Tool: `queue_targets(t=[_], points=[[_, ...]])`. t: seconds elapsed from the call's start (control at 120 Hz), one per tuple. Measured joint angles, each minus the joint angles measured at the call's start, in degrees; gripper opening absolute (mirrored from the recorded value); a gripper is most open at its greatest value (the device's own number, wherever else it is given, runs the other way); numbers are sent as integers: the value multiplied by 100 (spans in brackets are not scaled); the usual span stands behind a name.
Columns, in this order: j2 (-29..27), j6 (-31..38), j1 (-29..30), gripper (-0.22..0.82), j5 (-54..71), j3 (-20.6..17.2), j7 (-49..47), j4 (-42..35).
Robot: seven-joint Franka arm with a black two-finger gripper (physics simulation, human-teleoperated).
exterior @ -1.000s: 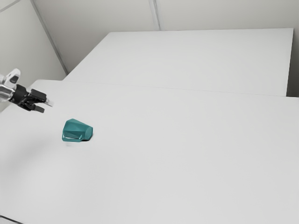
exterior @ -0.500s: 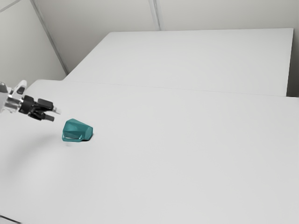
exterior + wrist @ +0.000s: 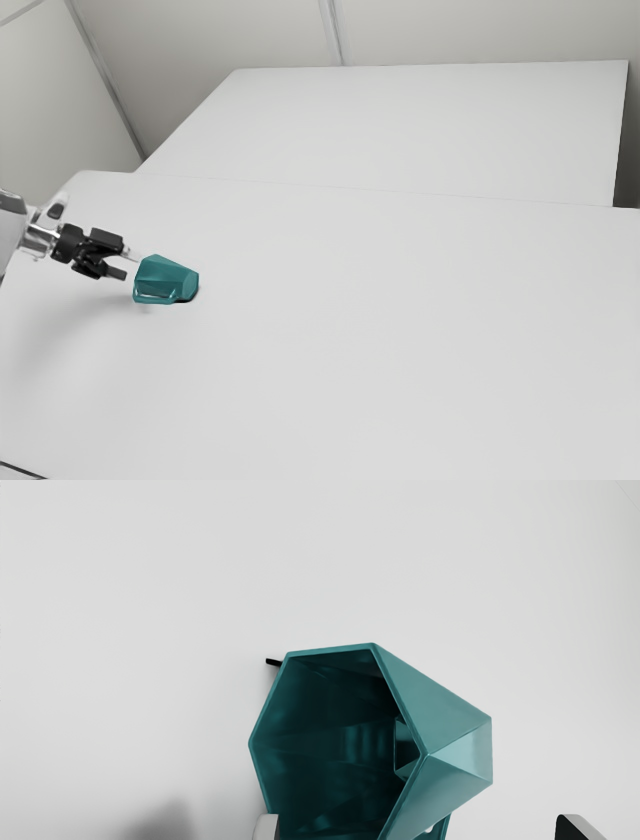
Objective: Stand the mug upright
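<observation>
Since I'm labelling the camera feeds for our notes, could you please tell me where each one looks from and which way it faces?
Exterior view: at the arm's side, looking down across the white table; the arm comes in from the exterior view's left, its gripper beside the tipped mug.
Wrist view: on the arm's hand, looking past its parted fingertips at the bottom edge, into the mug's open mouth.
Shared: the mug on its side, the table and the gripper's fingers.

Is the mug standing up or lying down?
Lying down: the mug rests on its side on the table, with its open mouth facing the hand.
</observation>
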Motion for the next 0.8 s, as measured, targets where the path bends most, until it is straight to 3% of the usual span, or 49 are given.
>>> queue_targets(t=[0.8], points=[[373, -317, -38, 60, -1042, -71, 484, 25]])
